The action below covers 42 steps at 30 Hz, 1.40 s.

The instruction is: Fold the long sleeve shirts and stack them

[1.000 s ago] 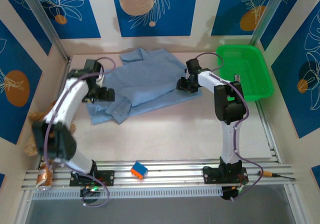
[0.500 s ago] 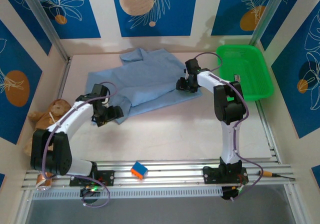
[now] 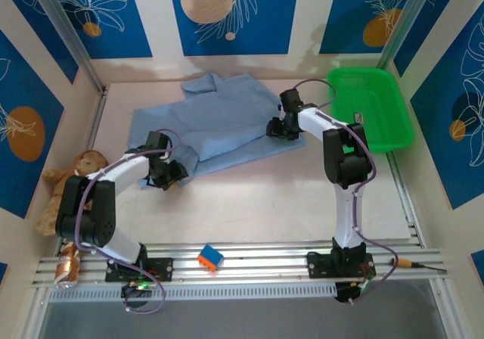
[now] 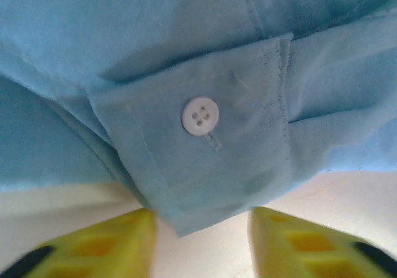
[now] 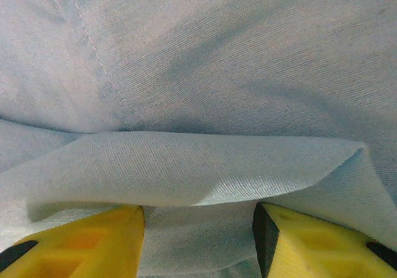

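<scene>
Left hand (image 3: 171, 172) has swung to the cuff (image 4: 205, 154) of the shirt (image 3: 219, 119), straddling it, not yet clenched. Right hand (image 3: 280, 129) sits at the shirt's right edge; I cannot tell its grip. A sleeve fold looks to be starting.

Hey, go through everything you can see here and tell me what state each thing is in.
Light blue long-sleeve button-front shirt: lying spread out, not neatly folded.
Left gripper: open, fingers either side of the shirt's cuff.
Right gripper: shirt fabric between its fingers; grip unclear.
Green plastic basket: upright, right of the shirt.
Brown teddy bear: lying far left.
Orange and blue block: resting on the metal rail.
</scene>
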### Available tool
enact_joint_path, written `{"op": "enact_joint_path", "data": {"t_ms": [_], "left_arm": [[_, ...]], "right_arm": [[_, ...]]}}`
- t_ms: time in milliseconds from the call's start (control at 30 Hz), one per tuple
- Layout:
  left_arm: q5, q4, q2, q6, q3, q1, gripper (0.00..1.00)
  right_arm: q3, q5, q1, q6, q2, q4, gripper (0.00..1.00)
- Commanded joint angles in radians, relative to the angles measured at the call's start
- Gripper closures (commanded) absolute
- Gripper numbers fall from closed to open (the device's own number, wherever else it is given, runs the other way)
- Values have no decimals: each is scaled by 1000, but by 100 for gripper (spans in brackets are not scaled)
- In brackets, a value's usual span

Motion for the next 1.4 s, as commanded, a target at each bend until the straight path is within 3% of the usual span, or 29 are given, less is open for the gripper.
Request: {"op": "enact_joint_path", "data": {"t_ms": [0, 100, 167, 367, 633, 833, 1067, 1367], "left_arm": [[-2, 48, 6, -5, -5, -6, 74], [-20, 13, -39, 20, 12, -5, 96], [-27, -43, -91, 55, 29, -6, 100], [-112, -255, -260, 189, 110, 1, 100], [-190, -390, -250, 413, 268, 58, 100], [-246, -386, -126, 549, 307, 79, 100], [-272, -248, -99, 592, 226, 78, 100], [-362, -252, 37, 628, 232, 85, 100]], "right_arm": [[-22, 13, 11, -10, -21, -60, 48], [-32, 27, 16, -14, -40, -59, 48], [-50, 30, 20, -19, -59, -55, 48], [-72, 98, 33, -10, -98, -89, 49], [-101, 258, 45, 27, -87, -154, 49], [-127, 265, 37, 36, -93, -147, 49], [-141, 231, 38, 29, -95, -133, 49], [-163, 225, 40, 35, -114, -136, 49]]}}
